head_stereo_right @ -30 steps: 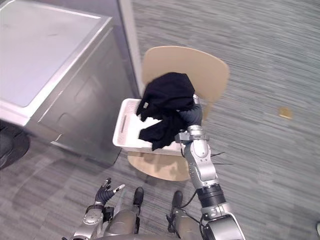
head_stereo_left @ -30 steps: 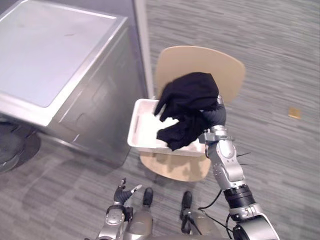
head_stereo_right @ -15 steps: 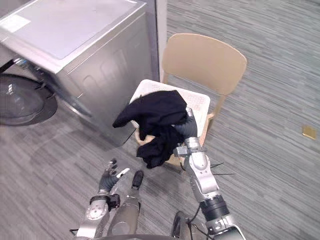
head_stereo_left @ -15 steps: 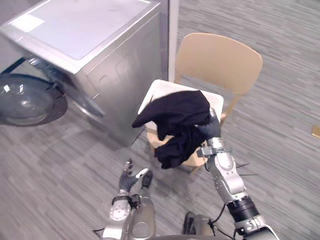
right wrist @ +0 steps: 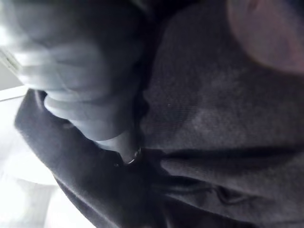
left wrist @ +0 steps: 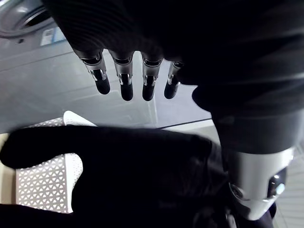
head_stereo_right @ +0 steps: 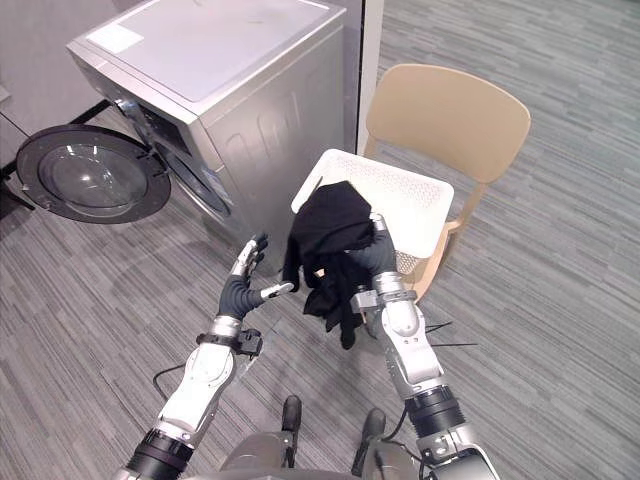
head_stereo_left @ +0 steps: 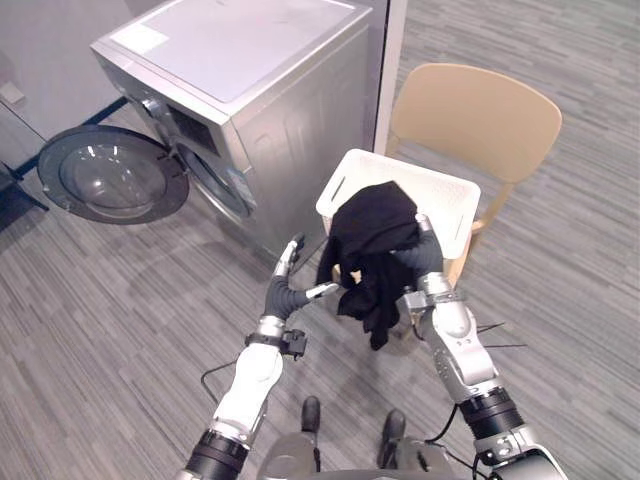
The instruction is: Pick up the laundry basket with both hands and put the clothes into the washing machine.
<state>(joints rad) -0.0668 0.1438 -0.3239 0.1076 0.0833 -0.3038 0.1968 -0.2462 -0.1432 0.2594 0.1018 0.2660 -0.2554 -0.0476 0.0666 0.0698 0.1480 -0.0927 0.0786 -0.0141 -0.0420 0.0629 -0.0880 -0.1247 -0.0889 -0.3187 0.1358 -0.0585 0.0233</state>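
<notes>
The black clothes [head_stereo_left: 372, 235] hang bunched from the right hand [head_stereo_left: 422, 258], whose fingers [right wrist: 95, 123] are clenched into the cloth. The clothes are raised out of the white laundry basket [head_stereo_left: 445, 188], which sits just behind those fingers on the beige chair [head_stereo_left: 478, 108]. The left hand [head_stereo_left: 283, 292] hovers beside the cloth, fingers [left wrist: 126, 83] straight, holding nothing. Beyond them the washing machine [head_stereo_left: 260, 90] stands with its door [head_stereo_left: 112, 178] swung wide. Lifting looks done, but the clothes are not yet in the drum. A white label [head_stereo_left: 140, 38] on the machine's top is too small to read.
</notes>
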